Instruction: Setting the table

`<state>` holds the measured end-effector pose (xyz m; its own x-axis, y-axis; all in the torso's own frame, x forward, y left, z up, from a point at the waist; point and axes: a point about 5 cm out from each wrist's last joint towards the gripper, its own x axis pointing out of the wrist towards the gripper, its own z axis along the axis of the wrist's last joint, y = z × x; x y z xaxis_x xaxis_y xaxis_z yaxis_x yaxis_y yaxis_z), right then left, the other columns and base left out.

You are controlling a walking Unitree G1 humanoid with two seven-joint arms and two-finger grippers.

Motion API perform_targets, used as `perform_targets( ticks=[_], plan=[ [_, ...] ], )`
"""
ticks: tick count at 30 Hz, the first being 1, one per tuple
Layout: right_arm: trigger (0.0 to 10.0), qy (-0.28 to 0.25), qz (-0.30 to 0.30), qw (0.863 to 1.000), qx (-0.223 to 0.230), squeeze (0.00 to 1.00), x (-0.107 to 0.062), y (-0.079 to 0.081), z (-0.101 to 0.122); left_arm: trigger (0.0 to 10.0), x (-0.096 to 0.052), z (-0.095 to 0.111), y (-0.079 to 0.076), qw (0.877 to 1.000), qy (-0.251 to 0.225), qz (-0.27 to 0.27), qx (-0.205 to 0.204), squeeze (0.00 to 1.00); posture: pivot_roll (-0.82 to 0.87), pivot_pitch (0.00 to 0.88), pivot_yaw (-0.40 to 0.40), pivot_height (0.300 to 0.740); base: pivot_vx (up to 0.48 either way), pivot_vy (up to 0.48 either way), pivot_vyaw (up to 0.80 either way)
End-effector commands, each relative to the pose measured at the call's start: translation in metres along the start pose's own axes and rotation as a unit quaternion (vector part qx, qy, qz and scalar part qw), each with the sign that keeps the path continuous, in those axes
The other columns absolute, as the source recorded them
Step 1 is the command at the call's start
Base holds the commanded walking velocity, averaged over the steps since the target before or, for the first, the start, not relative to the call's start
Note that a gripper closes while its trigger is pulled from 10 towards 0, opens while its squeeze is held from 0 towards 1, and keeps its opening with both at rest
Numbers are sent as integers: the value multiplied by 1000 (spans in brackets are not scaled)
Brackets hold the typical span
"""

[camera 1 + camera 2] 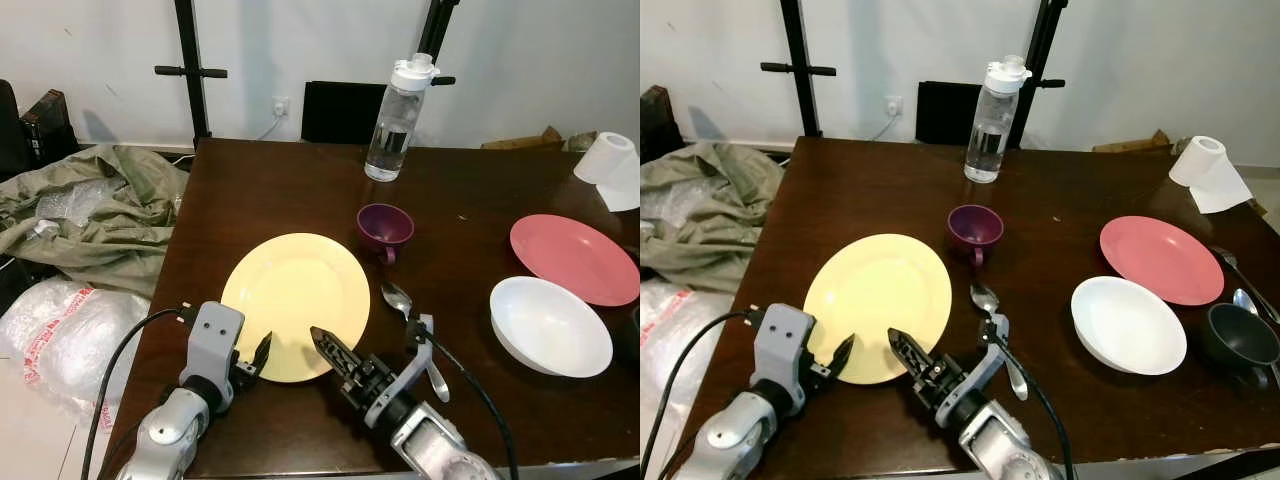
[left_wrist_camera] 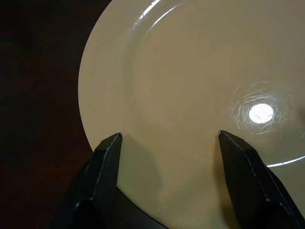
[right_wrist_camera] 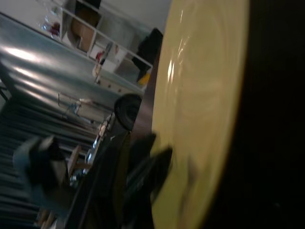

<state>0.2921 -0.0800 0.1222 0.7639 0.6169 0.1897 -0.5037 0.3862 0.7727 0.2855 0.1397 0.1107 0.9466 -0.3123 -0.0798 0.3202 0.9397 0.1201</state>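
We count two plates, yellow [image 1: 880,300] and pink [image 1: 1160,258], two cups, purple [image 1: 974,230] and black [image 1: 1238,338], one white bowl [image 1: 1129,324], one bottle [image 1: 991,120], three spoons [image 1: 992,318] [image 1: 1230,262] [image 1: 1252,305].

Water bottle [image 1: 398,118] upright at tabletop's far edge. Paper roll [image 1: 1200,165] at far right corner. Crumpled cloth [image 1: 90,215] on floor, left.

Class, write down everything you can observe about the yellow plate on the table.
The yellow plate is round, pale yellow and glossy, probably ceramic, with a shallow centre and a broad rim. It lies flat and empty on the dark wooden table, near the robot's edge. A spoon lies just to its right and a purple cup stands beyond its far right edge. The left claw hovers open over its near rim; the right claw reaches over the same rim.
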Motion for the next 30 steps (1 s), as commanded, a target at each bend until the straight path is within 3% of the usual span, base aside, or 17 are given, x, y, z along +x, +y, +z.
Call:
perform_targets(
  ticks=[1,13,20,25,26,27,28,30],
  plan=[
    [0,-18,9,999,28,0,5,3,-8,10000,-17,-54,-12,990,135,-19,-30,0,72,187,-29,740,0,0,0],
    [0,-28,23,999,38,0,11,1,-4,10000,-19,-52,-14,990,134,-24,-26,0,77,187,-32,740,0,0,0],
    [0,-33,27,998,41,0,6,0,-2,10000,-11,-38,-12,994,101,-20,-28,0,71,187,-32,740,0,0,0],
    [0,-40,30,998,40,0,5,0,-1,10000,-4,-14,-13,999,44,-32,2,0,70,187,-29,740,0,0,0],
    [0,-44,30,998,37,0,5,0,0,10000,-2,2,-15,999,5,-39,29,0,70,187,-29,740,0,0,0],
    [0,-46,30,998,32,0,5,1,1,10000,0,17,-16,998,-24,-44,34,0,71,185,-26,740,0,0,0],
    [0,-46,30,998,32,0,5,1,1,10000,0,17,-16,998,-24,-44,34,0,71,185,-26,740,0,0,0],
    [0,-51,28,998,24,0,6,1,3,10000,3,53,-17,994,-84,-62,32,0,77,182,-24,740,0,0,0]
  ],
)
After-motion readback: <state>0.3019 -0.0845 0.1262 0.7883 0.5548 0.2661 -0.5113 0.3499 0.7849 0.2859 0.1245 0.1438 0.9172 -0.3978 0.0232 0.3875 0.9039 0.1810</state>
